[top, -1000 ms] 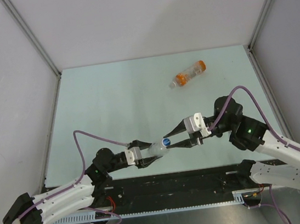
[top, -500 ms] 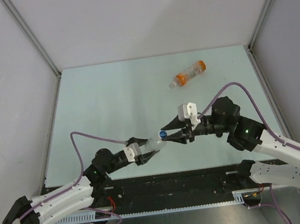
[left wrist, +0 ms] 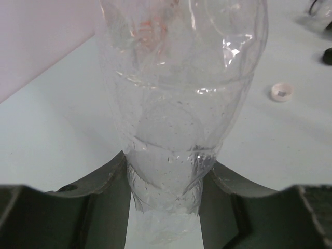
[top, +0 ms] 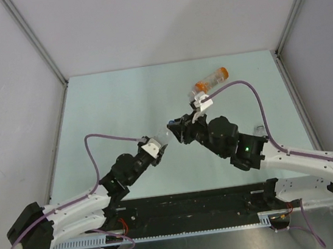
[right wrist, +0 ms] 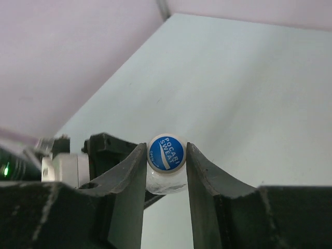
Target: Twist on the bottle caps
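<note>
My left gripper [top: 157, 149] is shut on the base end of the plain clear bottle [left wrist: 179, 104] and holds it above the table. The bottle [top: 163, 139] points toward my right gripper [top: 175, 129]. My right gripper [right wrist: 166, 155] is shut on a white cap with a blue printed top [right wrist: 166, 152], which sits at the bottle's mouth. The orange-tinted bottle [top: 211, 82] lies on its side at the far right of the table. A loose white cap [left wrist: 281, 92] and a small black cap [left wrist: 328, 56] lie on the table. No Pepsi label is visible.
The pale green table [top: 109, 107] is walled by grey panels at the back and on both sides. A small clear thing [top: 258, 129] peeks out beside my right arm. Purple cables loop over both arms.
Both grippers have moved away from the near edge with the bottle and cap between them. My right arm has swung left and its wrist has turned.
</note>
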### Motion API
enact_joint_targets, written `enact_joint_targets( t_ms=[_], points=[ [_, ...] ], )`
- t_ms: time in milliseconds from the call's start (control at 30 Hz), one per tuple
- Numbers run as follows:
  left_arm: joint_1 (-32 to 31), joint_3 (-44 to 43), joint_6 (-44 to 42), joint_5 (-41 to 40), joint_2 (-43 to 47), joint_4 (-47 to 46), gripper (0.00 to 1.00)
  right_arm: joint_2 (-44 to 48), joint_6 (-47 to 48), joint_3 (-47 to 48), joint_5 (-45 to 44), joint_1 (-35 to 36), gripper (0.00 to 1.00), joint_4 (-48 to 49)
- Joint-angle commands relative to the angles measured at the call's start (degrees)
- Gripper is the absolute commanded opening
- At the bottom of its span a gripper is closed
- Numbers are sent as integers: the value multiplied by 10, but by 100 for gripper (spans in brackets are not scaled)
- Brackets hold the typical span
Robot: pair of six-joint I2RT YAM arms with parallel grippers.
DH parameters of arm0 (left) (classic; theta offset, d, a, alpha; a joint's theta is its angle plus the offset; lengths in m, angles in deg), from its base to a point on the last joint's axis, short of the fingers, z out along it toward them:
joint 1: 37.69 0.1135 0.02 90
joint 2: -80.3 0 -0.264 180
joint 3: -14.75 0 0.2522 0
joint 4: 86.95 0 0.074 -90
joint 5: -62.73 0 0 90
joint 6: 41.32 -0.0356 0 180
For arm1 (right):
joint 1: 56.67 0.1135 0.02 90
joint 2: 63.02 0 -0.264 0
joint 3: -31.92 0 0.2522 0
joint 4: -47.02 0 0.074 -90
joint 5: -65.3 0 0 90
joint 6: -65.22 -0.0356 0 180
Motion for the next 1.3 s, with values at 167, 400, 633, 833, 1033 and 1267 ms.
enact_joint_targets(
  t_ms=[167,400,633,833,1033,1267],
  points=[
    [0,-65,-15,-77,-36,-142,0,-50,-232,24,-277,57,1,-82],
    [0,-65,-8,-86,-60,-149,0,-87,-251,43,-289,63,14,-69],
    [0,-37,-18,-68,-47,-149,0,-80,-140,59,-191,46,72,-31],
    [0,14,15,-21,-10,-123,0,-1,42,66,56,-21,99,-18],
    [9,34,20,101,42,-81,0,57,201,65,327,-74,98,-118],
    [72,27,9,282,104,-3,0,111,431,65,552,-108,88,-268]
  ],
)
